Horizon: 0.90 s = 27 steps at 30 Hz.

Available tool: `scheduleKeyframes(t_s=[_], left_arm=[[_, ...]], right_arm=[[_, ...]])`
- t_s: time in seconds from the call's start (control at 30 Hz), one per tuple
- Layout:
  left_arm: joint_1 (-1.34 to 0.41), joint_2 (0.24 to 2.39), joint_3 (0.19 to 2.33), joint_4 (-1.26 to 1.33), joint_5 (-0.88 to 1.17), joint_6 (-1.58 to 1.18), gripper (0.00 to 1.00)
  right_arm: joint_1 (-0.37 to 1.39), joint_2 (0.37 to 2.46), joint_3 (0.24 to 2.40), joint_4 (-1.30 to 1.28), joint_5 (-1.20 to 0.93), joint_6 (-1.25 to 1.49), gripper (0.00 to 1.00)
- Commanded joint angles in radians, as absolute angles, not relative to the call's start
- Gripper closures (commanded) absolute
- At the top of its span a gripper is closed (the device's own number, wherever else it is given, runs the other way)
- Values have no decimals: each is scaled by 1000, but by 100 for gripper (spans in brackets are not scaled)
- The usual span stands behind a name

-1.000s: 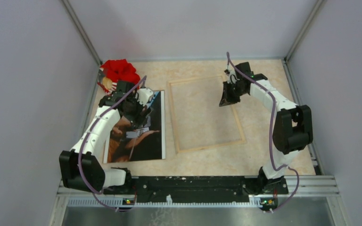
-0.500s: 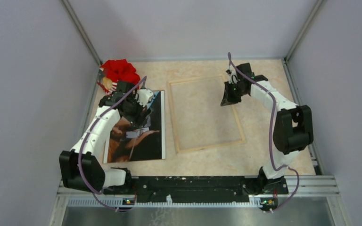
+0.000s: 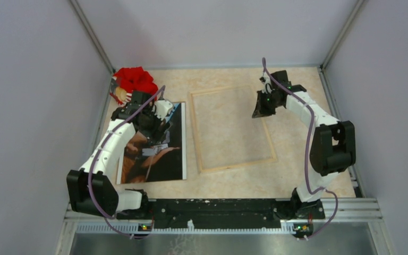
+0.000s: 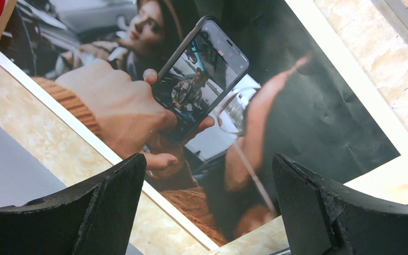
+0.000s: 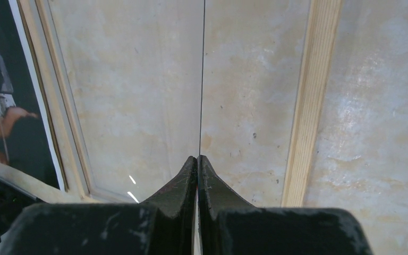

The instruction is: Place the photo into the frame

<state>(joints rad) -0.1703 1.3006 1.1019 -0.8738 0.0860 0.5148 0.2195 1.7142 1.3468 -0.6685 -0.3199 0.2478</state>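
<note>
The photo [image 3: 156,159] lies face up on the table at the left; it fills the left wrist view [image 4: 297,106]. My left gripper [image 3: 155,127] hovers well above it, open and empty [image 4: 207,159], fingers well apart. The frame [image 3: 239,164] lies flat in the middle, wood back up, its rail also in the right wrist view [image 5: 308,106]. My right gripper [image 3: 258,110] is above the frame's far right part, shut [image 5: 198,158] on the edge of a thin clear sheet [image 5: 202,79], seen edge-on as a dark line.
A red bundle with a yellow patch [image 3: 134,79] sits in the back left corner, just beyond the photo. Grey walls close in the table on the left, back and right. A black rail [image 3: 218,204] runs along the near edge.
My right gripper has moved a little to the right, still shut on the clear sheet. The left arm and photo have not moved.
</note>
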Motion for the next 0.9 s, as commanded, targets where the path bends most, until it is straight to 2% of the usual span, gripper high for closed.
scheduleKeyframes(t_s=[0.0, 0.57, 0.87], left_arm=[[-173, 1302, 1143, -879, 93, 516, 5], [-173, 1319, 1153, -880, 99, 515, 5], [-173, 1324, 1162, -885, 103, 516, 5]], right_arm=[[215, 1665, 1347, -635, -350, 250, 100], [215, 1477, 1213, -432, -744, 277, 100], [215, 1430, 1174, -392, -809, 311, 100]])
